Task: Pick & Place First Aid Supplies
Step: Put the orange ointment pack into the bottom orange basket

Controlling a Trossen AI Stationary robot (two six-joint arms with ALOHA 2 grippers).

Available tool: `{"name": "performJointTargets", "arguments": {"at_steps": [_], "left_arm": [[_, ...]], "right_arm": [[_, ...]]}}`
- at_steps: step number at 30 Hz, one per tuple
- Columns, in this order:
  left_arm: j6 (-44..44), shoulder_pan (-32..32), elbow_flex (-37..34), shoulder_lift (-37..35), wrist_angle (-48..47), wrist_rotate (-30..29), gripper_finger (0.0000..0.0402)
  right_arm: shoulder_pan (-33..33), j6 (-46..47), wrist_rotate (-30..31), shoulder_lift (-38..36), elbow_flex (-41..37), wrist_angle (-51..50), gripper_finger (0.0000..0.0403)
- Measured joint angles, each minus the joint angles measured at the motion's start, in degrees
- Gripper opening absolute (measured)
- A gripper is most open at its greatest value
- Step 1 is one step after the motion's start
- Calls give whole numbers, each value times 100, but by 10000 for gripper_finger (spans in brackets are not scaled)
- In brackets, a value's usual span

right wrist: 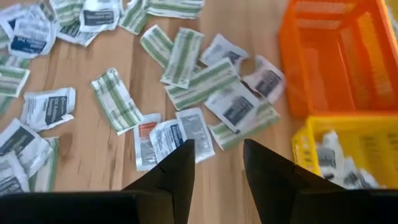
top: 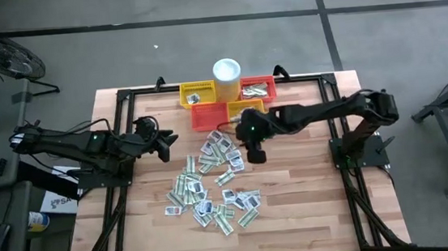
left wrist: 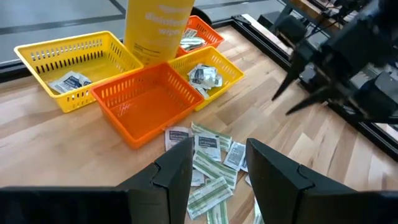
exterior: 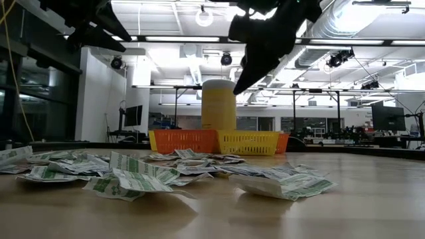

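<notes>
Right gripper (top: pixel 256 157) hangs over the pile of small flat white and green sachets (top: pixel 213 183) mid-table, fingers apart and empty; left gripper (top: pixel 165 145) waits beside it, also parted

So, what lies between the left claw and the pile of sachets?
In the high view, only bare wooden table lies between the left claw and the pile of sachets; no basket or cup stands there.

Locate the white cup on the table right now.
In the high view the cup stands at the table's far edge, near the middle, between the yellow basket and a red-orange basket.
</notes>
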Motion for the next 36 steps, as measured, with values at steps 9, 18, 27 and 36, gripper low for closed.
{"name": "performJointTargets", "arguments": {"at_steps": [9, 18, 27, 36], "left_arm": [[-22, 0, 0, 1, 2, 0, 149], [-22, 0, 0, 1, 0, -2, 149], [-22, 1, 0, 1, -4, -4, 149], [-22, 0, 0, 0, -6, -4, 149]], "right_arm": [[320, -261, 1, 847, 0, 517, 130], [310, -349, 12, 1480, 0, 680, 130], [310, -725, 308, 1809, 0, 742, 130], [143, -574, 193, 1848, 0, 740, 130]]}}
